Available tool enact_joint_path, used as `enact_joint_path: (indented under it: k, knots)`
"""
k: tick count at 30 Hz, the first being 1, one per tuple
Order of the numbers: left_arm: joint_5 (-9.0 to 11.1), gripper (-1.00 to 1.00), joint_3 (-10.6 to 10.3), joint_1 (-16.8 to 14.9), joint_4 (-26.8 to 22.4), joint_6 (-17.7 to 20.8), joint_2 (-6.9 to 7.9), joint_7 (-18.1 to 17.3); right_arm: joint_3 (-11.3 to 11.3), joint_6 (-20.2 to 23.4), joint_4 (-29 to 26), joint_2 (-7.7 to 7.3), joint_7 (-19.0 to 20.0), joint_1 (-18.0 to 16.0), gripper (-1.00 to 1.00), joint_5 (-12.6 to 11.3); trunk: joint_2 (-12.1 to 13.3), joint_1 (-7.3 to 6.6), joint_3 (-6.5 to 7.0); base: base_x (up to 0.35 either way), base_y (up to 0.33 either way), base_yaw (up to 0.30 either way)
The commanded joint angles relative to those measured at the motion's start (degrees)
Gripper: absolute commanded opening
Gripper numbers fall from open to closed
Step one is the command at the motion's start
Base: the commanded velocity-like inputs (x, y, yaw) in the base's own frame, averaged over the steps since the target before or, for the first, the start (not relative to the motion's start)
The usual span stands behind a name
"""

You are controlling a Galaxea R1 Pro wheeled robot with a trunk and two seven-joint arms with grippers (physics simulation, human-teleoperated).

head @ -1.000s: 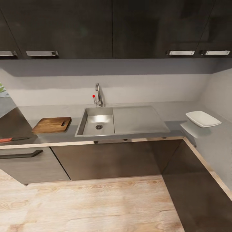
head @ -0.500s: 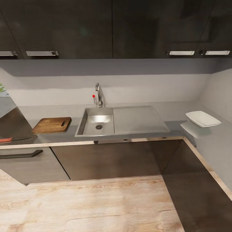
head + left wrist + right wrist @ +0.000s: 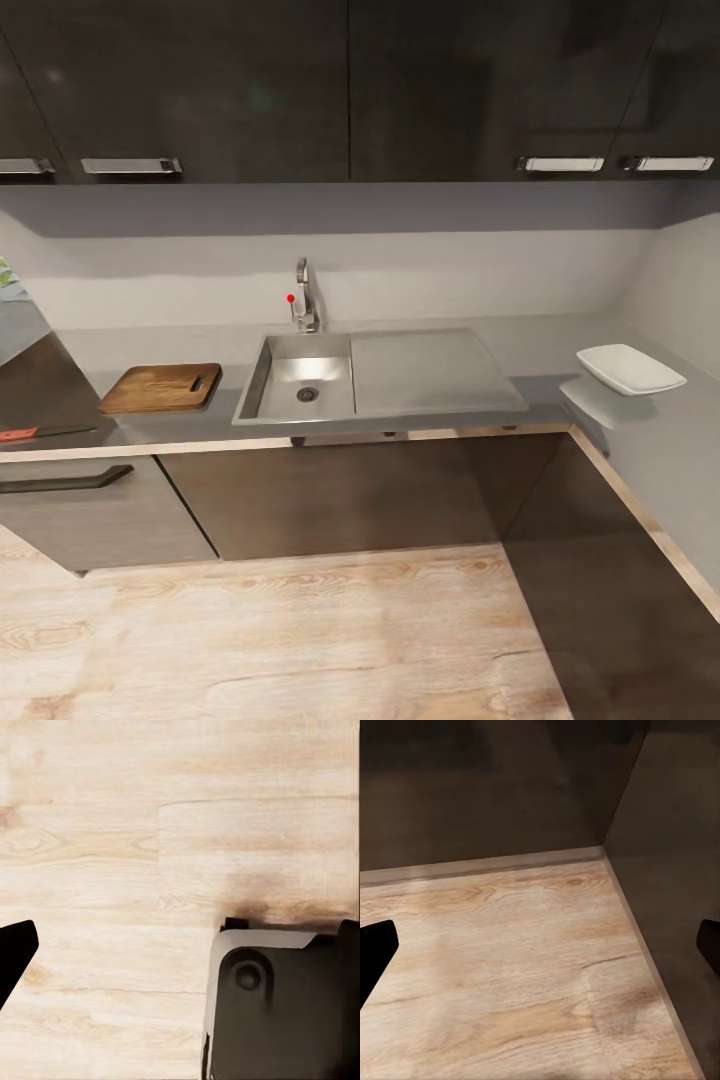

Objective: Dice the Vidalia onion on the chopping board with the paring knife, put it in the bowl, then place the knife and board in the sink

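Note:
The sink (image 3: 254,384) is set in the grey countertop (image 3: 150,345) ahead of me, its drain (image 3: 307,394) in plain sight. The Vidalia onion is out of view. The brown chopping board (image 3: 162,388) lies left of the sink. Further left, by the counter's front edge, rests the paring knife (image 3: 40,433) with its red handle. The white bowl (image 3: 630,368) stands on the right-hand counter. Both arms hang low over the floor. My left gripper (image 3: 180,952) is open with nothing in it, and so is my right gripper (image 3: 540,945).
Dark cabinets (image 3: 350,495) fill the space under the counter, and the counter runs on along the right side (image 3: 650,470) toward me. Wooden floor (image 3: 300,640) lies between me and the cabinets. The chrome tap (image 3: 305,295) stands behind the basin. My base (image 3: 285,1012) is under the left gripper.

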Motion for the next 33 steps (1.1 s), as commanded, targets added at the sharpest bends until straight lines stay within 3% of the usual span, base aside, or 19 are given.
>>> enact_joint_path:
  k: [1,3,5,11,16,17,23,27,28,29,32,33]
  knots:
    - [0.1,1.0,-0.4,0.0,-3.8,5.2,0.01,0.2,-0.4,-0.1,0.0,0.01,-0.3,0.0,1.0,0.6,-0.1,0.03,-0.1,0.0,0.0,0.0]
    - [0.0,1.0,-0.7,-0.1,-8.6,12.2,-0.28,0.2,-0.4,-0.1,0.0,0.01,-0.3,0.0,1.0,0.6,-0.1,0.03,-0.1,0.0,0.0,0.0]
    - [-0.2,1.0,-1.0,-2.5,-12.5,18.9,-2.52,0.2,-0.5,-0.1,0.0,-0.05,-0.4,0.0,1.0,0.6,-0.1,0.03,-0.1,0.0,0.0,0.0]
    - [-2.0,1.0,-1.6,-13.1,-13.8,27.7,-7.77,0.3,-0.5,-0.1,0.0,-0.07,-0.5,0.0,1.0,0.5,-0.1,0.03,-0.1,0.0,0.0,0.0]
    - [-2.7,1.0,-2.6,-21.6,-13.9,33.7,-9.98,0.3,-0.5,-0.1,0.0,-0.04,-0.5,0.0,1.0,0.5,-0.1,0.03,-0.1,0.0,0.0,0.0]
    - [-2.7,1.0,-3.6,-26.9,-13.9,36.6,-10.83,0.4,-0.5,-0.1,0.1,-0.01,-0.5,0.0,1.0,0.5,-0.1,0.03,-0.1,0.0,0.0,0.0]
    - [-2.4,1.0,-4.3,-39.3,-13.8,39.3,-11.32,0.4,-0.5,-0.1,0.0,0.01,-0.5,0.0,1.0,0.5,-0.1,0.03,-0.1,0.0,0.0,0.0]
    - [-2.2,1.0,-4.4,-51.1,-11.9,40.1,-11.6,0.5,-0.5,-0.1,0.0,-0.05,-0.5,0.0,1.0,0.5,-0.1,0.03,-0.1,0.0,0.0,0.0]
    - [-2.1,1.0,-4.5,-54.6,-9.9,40.2,-11.7,0.5,-0.5,-0.1,0.0,-0.06,-0.5,0.0,1.0,0.5,-0.1,0.03,-0.1,0.0,0.0,0.0]
    - [-2.1,1.0,-4.5,-61.9,-3.8,40.2,-11.82,0.5,-0.6,-0.1,0.0,-0.07,-0.5,0.0,1.0,0.5,-0.1,0.03,-0.1,0.0,0.0,0.0]
    - [-2.0,1.0,-4.5,-72.0,5.8,40.1,-11.87,0.5,-0.6,-0.1,0.0,-0.07,-0.5,0.0,1.0,0.5,-0.1,0.03,-0.1,0.0,0.0,0.0]
    - [-2.0,1.0,-4.5,-73.4,7.2,40.1,-11.88,0.5,-0.6,-0.1,0.0,-0.07,-0.5,0.0,1.0,0.5,-0.1,0.03,-0.1,0.0,0.0,0.0]
